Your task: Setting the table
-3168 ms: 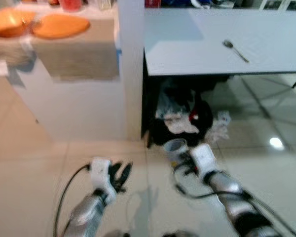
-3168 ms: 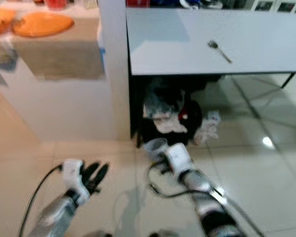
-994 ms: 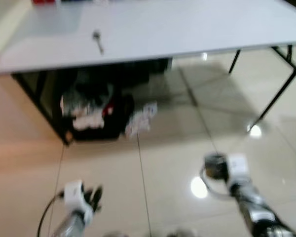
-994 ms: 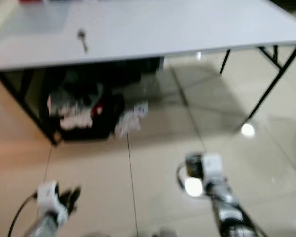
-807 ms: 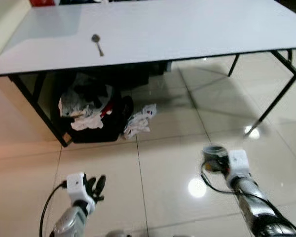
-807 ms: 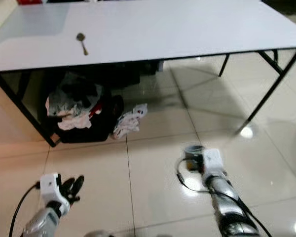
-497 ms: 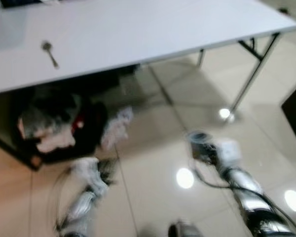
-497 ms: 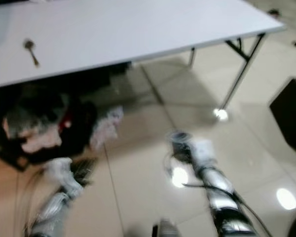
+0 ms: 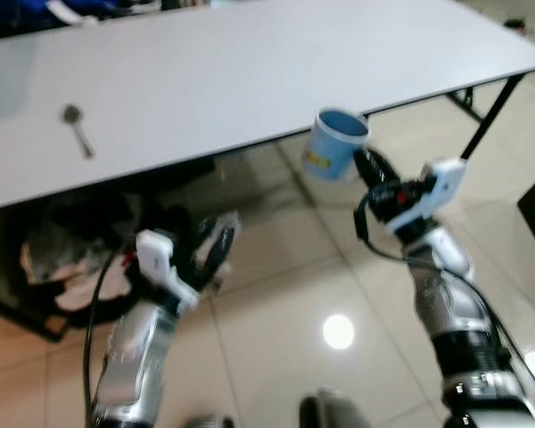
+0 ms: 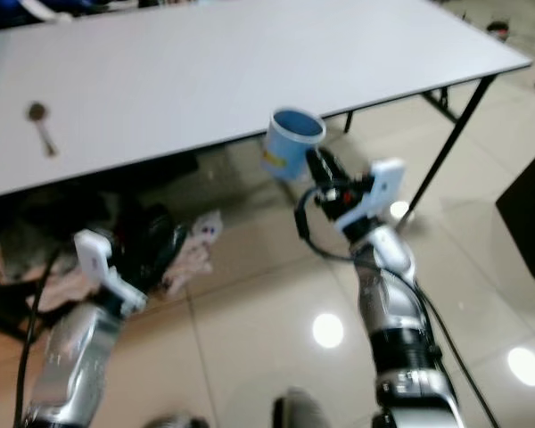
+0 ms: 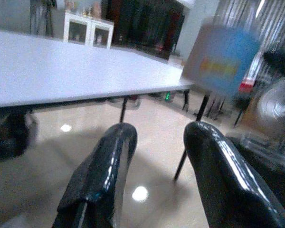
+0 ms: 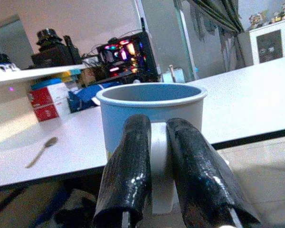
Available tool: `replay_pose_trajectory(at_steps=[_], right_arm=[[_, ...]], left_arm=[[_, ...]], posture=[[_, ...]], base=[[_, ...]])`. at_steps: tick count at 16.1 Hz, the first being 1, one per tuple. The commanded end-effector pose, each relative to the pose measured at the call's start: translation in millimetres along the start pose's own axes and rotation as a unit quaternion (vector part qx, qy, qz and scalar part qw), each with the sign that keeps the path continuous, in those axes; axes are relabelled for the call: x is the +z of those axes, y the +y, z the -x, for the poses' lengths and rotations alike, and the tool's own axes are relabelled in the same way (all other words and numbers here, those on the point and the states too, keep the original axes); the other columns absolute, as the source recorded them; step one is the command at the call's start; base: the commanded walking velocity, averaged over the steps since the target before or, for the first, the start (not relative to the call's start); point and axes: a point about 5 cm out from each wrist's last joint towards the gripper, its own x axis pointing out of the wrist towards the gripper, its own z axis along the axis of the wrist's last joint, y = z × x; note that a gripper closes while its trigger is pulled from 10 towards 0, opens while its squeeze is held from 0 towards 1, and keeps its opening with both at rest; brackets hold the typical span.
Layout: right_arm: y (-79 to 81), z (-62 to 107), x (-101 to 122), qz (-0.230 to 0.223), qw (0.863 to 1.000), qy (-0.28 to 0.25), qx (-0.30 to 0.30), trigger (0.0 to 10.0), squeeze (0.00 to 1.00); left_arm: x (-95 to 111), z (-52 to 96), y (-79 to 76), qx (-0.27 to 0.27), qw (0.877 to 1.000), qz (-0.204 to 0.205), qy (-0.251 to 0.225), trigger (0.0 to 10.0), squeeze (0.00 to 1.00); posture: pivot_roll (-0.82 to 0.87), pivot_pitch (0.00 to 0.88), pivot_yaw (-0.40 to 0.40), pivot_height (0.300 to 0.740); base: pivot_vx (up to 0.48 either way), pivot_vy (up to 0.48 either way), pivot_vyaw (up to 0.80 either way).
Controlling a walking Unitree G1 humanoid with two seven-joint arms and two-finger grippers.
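Nearest, the left gripper (image 9: pixel 205 254) hangs low at the left with its fingers apart, grasping nothing. To the right, the right gripper (image 10: pixel 325 178) pinches the white handle of a blue cup (image 10: pixel 288 144), held upright in the air just before the near edge of the white table (image 9: pixel 250 71). The cup is blue with a yellow mark on its side. Farther left, a spoon (image 9: pixel 76 127) already lies on the table; judging by this, the cup's placement remains, so the setting is only begun
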Motion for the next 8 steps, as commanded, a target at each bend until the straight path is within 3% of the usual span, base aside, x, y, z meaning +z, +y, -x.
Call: replay_pose_trajectory(at_steps=[1, 4, 8], right_arm=[[9.6, -7.5, 10.6, 0.006, 1.0, -0.005, 0.023, 10.0, 0.0], [32.7, -16.8, 16.1, -0.006, 0.998, 0.001, 0.069, 10.0, 0.0], [44.7, -22.3, 16.1, -0.01, 0.996, 0.006, 0.085, 10.0, 0.0]], left_arm=[[19.9, -8.8, -5.8, -0.007, 1.0, 0.002, -0.027, 10.0, 0.0], [53.4, -17.9, -10.1, 0.005, 0.997, 0.012, -0.078, 10.0, 0.0], [56.2, -16.4, -5.9, 0.038, 0.997, 0.006, -0.071, 10.0, 0.0]], posture=[[-0.09, 0.111, 0.014, 0.74], [-0.08, 0.111, 0.01, 0.74], [-0.08, 0.11, 0.009, 0.74]], base=[[0.461, 0.0, 0.0], [0.461, 0.0, 0.14], [0.461, 0.0, 0.76]])
